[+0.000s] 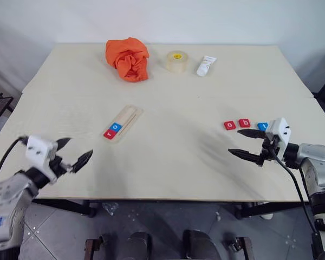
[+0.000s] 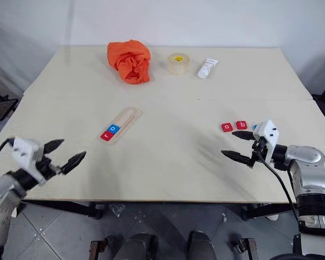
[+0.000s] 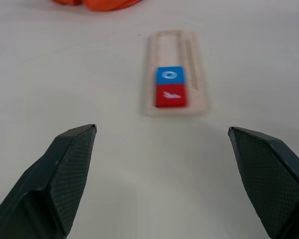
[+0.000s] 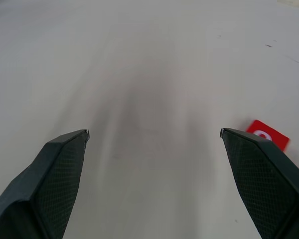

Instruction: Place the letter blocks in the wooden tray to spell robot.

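Left eye view: the wooden tray [image 1: 125,121] lies mid-table holding a red and a blue letter block [image 1: 112,130] at its near end. Three more blocks [image 1: 244,124] sit well right of it, just behind the right gripper [image 1: 247,143], fingers spread. Left gripper [image 1: 76,151], spread too, hovers near-left of the tray. An orange cloth [image 1: 128,58], tape roll [image 1: 177,61] and tube [image 1: 206,65] lie beyond it.

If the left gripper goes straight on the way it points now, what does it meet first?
Probably the wooden tray: the open left gripper points at its near end, where a red block lies. Bare table lies between; depth is unclear.
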Tool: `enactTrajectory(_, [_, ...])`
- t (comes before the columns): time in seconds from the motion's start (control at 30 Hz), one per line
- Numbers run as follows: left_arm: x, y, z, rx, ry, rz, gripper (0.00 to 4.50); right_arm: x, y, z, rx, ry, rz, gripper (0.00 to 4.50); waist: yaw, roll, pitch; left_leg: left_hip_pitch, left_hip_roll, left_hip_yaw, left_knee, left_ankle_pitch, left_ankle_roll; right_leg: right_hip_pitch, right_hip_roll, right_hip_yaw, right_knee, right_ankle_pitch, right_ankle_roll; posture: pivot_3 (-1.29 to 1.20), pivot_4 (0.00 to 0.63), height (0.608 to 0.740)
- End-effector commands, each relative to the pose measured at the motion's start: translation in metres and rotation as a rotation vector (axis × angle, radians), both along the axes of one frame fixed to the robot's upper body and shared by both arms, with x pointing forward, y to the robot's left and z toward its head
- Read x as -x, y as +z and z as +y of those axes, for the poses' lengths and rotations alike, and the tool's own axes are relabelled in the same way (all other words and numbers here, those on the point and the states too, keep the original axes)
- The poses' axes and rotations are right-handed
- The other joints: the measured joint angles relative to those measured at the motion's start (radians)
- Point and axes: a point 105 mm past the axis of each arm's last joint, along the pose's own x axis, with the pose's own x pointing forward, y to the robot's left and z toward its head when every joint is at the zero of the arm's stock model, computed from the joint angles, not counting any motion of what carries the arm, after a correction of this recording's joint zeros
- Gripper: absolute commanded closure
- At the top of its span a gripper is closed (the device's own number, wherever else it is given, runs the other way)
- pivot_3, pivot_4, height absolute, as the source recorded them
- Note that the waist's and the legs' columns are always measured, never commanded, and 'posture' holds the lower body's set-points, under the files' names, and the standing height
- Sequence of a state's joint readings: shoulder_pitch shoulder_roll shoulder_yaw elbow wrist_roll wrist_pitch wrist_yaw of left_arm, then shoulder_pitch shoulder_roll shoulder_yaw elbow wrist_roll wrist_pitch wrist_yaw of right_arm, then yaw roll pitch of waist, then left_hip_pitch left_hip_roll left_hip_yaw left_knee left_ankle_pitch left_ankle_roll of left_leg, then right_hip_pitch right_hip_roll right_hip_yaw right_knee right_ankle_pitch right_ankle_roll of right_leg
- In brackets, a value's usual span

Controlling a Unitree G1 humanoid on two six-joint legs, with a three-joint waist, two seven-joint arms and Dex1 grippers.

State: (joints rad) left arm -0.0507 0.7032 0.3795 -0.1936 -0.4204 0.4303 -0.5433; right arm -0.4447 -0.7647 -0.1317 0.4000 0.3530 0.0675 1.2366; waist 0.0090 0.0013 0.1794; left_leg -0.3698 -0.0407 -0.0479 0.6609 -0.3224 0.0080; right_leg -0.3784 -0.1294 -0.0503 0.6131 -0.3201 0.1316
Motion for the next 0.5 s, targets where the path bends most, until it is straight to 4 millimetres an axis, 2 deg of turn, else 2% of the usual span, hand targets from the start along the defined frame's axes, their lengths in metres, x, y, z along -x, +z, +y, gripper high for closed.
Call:
enactTrajectory(0.03, [-0.024, 0.011, -0.013, -0.017, -0.032, 0.036, 0.0, 0.001, 0.011, 0.002, 0.003, 0.021, -0.043, 0.07, -0.001, 0.0, 0.0, 0.0, 0.0, 0.0, 0.0, 0.0, 0.0, 0.0, 0.0, 0.0, 0.0, 0.0, 0.0, 0.0, 0.15, 0.74])
enactTrajectory(0.1, [-0.043, 0.015, -0.019, -0.008, -0.022, 0.081, 0.0, 0.002, 0.012, 0.002, 0.004, 0.024, -0.044, 0.07, 0.004, 0.0, 0.0, -0.001, 0.0, -0.001, 0.001, 0.0, 0.0, 0.0, 0.001, -0.002, 0.004, 0.0, 0.0, 0.0, 0.15, 0.74])
enactTrajectory(0.23, [-0.063, 0.013, -0.031, -0.022, -0.043, 0.162, 0.0, 0.002, 0.011, 0.003, 0.008, 0.027, -0.042, 0.07, -0.001, 0.0, 0.0, -0.001, -0.001, 0.001, 0.001, 0.0, 0.0, -0.002, 0.005, -0.004, 0.006, 0.001, 0.001, 0.0, 0.15, 0.74])
enactTrajectory(0.5, [-0.085, 0.003, -0.049, -0.061, -0.056, 0.232, 0.0, 0.002, 0.012, 0.004, 0.011, 0.025, -0.051, 0.07, -0.009, -0.001, 0.001, -0.002, 0.001, 0.004, 0.003, 0.0, -0.001, -0.005, 0.009, -0.005, 0.008, 0.001, 0.001, 0.0, 0.15, 0.74])
